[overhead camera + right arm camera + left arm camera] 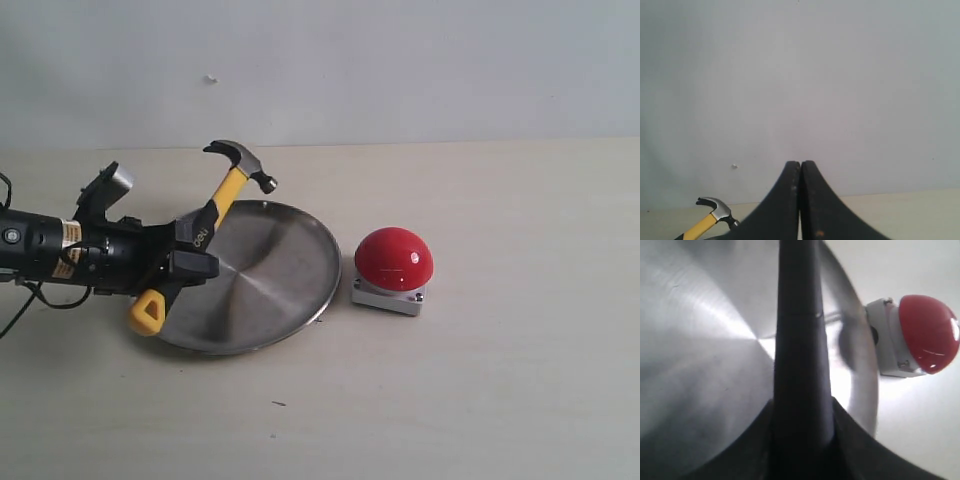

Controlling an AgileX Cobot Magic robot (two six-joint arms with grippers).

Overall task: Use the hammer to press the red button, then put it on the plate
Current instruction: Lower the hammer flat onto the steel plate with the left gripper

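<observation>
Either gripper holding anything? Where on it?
The left gripper holds the hammer by the middle of its handle. The right gripper is shut on nothing.

The left arm (50, 250) is a matt black body shaped like a tube, with a round cap on its end at nine o'clock. Two small yellow labels (70, 235) with dark print, too small to read, are stuck on it. At one o'clock from the labels, a black bracket carries a grey box-shaped camera (112, 183). A thin black cable (25, 298) loops out from under the body at seven o'clock. The left pincer (192, 250) has blocky dark grey fingers (195, 266). In the right wrist view, the fingers of the right pincer (800, 166) are dull black. They are broad at the base and curve to narrow tips, and one carries a small orange speck (816, 233).
</observation>
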